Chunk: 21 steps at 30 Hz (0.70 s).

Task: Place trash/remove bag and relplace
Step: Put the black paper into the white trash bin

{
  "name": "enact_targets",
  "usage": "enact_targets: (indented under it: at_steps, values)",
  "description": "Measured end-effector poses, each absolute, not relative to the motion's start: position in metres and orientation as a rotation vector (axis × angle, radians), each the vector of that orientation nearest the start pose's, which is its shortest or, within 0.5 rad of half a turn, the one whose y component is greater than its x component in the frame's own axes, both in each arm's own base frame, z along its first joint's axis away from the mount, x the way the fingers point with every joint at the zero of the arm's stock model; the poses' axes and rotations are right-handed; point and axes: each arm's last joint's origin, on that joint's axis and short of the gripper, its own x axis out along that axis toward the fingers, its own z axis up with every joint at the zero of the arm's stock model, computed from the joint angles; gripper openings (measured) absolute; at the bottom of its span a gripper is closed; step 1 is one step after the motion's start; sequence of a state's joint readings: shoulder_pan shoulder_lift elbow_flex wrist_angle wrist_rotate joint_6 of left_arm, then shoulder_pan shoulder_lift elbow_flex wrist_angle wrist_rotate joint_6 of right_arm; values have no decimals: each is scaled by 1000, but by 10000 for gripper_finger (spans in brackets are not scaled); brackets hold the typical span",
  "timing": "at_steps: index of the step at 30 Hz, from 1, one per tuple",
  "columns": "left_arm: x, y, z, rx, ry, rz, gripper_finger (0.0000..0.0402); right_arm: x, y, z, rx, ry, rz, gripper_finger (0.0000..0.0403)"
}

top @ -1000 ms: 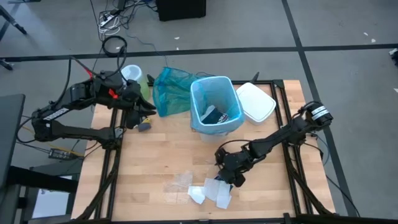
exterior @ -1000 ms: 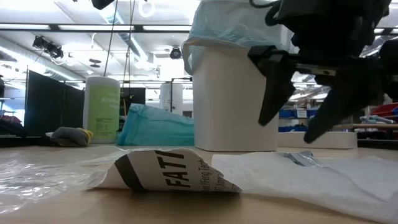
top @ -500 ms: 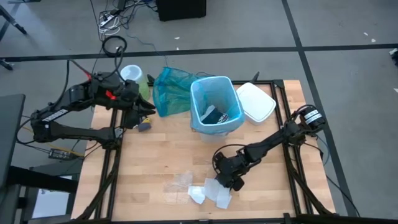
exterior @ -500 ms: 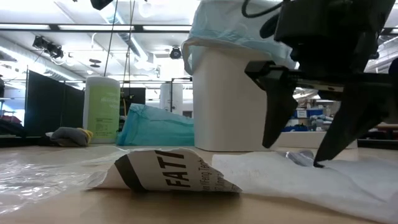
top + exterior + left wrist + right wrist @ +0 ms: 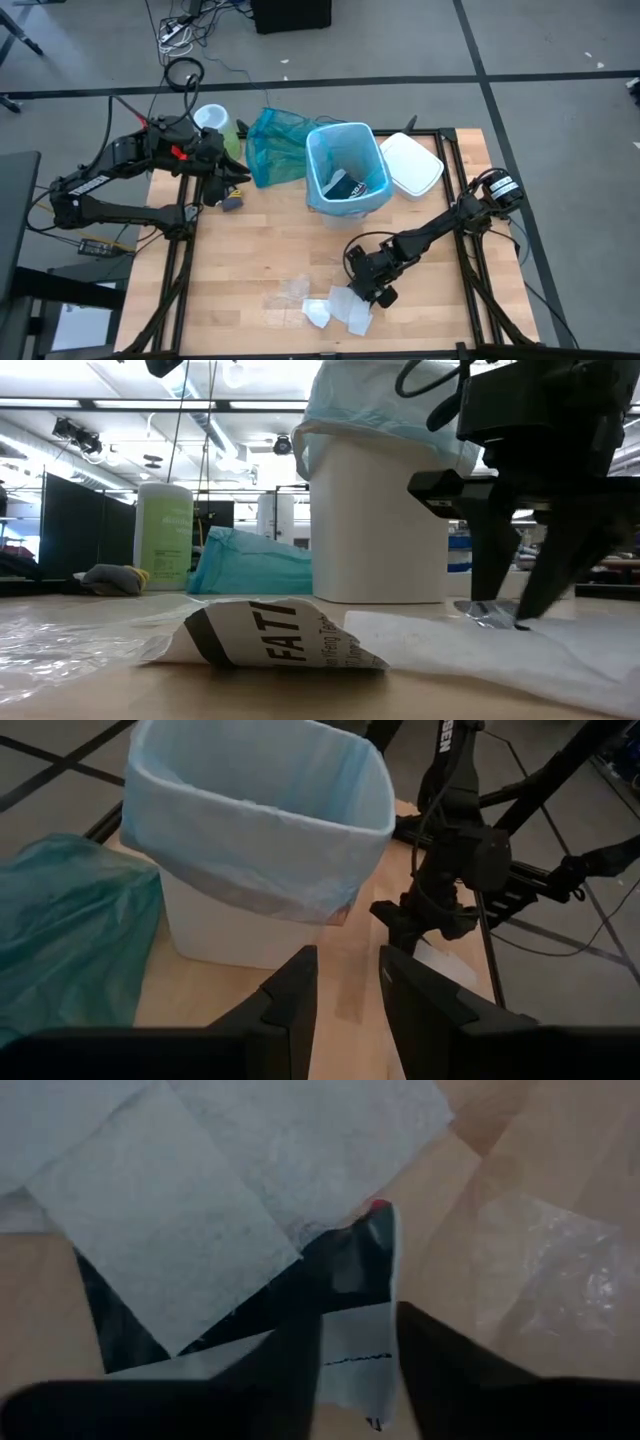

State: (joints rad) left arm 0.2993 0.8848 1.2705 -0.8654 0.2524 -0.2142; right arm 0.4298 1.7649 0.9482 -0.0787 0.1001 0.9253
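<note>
Right gripper (image 5: 505, 615) down on the trash (image 5: 340, 308)
Its 2 fingers (image 5: 492, 560) straddle a dark packet (image 5: 300, 1285), slightly open; left gripper (image 5: 228, 186) waits, fingers parted.

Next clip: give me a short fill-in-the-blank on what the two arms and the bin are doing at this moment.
1. The right gripper is lowered onto the scraps of ____ on the table's front part.
2. The white bin is lined with a light ____ bag.
3. The left gripper waits beside the ____ plastic bag.
4. The right gripper's fingers are ____, straddling a dark packet.

Missing words: trash; blue; teal-green; open
</note>
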Motion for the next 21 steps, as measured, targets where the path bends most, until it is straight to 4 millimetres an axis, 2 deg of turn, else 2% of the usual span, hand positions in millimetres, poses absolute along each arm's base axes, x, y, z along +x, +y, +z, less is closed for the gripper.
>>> enact_targets:
  at_steps: [3, 4, 8, 12, 17, 21]
  values:
    - [138, 36, 411, -335, 455, 118, 119, 313, 140, 150, 635, 929, -124, 26]
    - [138, 36, 411, -334, 455, 124, 119, 313, 139, 150, 642, 929, -129, 14]
    - [138, 37, 411, -327, 454, 154, 119, 313, 137, 151, 665, 917, -154, 4]
    - [138, 37, 411, -326, 454, 156, 119, 310, 136, 165, 653, 852, -188, 1]
    - [138, 37, 411, -327, 455, 156, 119, 302, 128, 207, 689, 699, -183, 0]
    - [138, 37, 411, -327, 455, 156, 119, 298, 125, 270, 632, 521, -68, 0]
